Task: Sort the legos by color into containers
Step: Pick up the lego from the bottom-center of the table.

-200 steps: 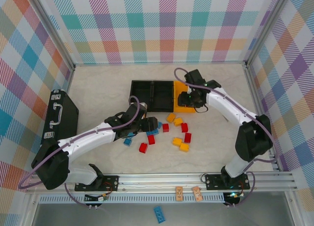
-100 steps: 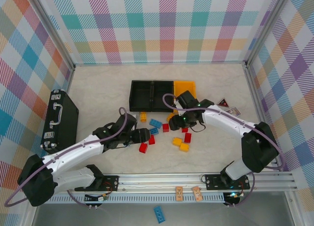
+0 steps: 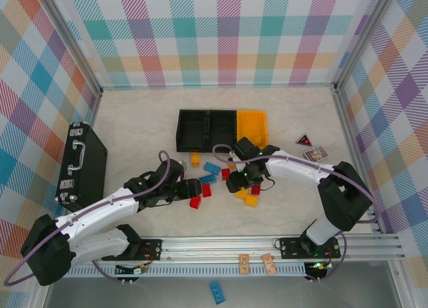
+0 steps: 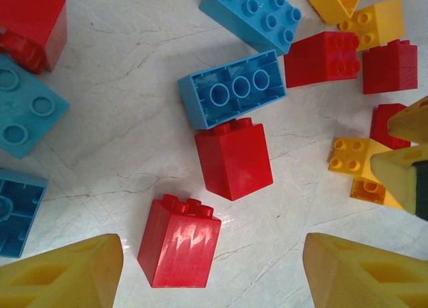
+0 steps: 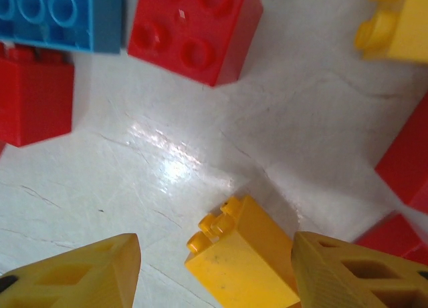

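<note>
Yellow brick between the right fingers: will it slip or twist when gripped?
Probably stiff: the yellow brick looks like hard plastic. Its smooth faces may slip, and lying skewed inside the open right gripper, it might twist.

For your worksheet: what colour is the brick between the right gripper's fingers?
Yellow brick; right wrist view shows it best.

Three bins [image 3: 253, 114], two cards [image 3: 315, 151], one case [image 3: 83, 164], about fifteen bricks [image 3: 195, 202].

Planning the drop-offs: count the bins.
3, side by side in a row at the far middle: left black bin, middle black bin, yellow bin at the right end. None seems hidden.
</note>
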Controlling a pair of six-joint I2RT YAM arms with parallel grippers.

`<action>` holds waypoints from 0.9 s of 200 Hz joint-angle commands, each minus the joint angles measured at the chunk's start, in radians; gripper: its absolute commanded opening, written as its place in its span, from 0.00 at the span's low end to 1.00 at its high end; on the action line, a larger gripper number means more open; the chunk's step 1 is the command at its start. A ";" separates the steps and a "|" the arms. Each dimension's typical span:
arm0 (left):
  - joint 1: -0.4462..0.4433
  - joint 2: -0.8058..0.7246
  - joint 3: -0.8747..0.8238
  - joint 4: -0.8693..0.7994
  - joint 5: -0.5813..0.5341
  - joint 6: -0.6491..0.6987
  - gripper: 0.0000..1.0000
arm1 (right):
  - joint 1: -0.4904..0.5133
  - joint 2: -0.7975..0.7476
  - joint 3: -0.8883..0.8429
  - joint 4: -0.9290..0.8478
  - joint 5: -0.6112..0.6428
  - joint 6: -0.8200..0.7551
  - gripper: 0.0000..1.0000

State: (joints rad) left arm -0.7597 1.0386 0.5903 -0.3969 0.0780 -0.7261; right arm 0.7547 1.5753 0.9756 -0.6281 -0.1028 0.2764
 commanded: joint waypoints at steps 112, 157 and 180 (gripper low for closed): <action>-0.030 0.037 -0.041 0.044 0.002 -0.039 0.71 | 0.138 0.100 0.016 -0.064 0.110 0.038 0.50; -0.035 0.050 -0.035 0.050 -0.001 -0.039 0.71 | 0.140 0.094 0.056 -0.070 0.153 0.048 0.29; -0.036 0.060 -0.022 0.060 -0.007 -0.036 0.71 | 0.129 0.075 0.103 -0.096 0.177 0.049 0.28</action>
State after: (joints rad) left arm -0.7784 1.0874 0.5629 -0.3595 0.0780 -0.7486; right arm 0.8879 1.6730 1.0191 -0.6842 0.0357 0.3172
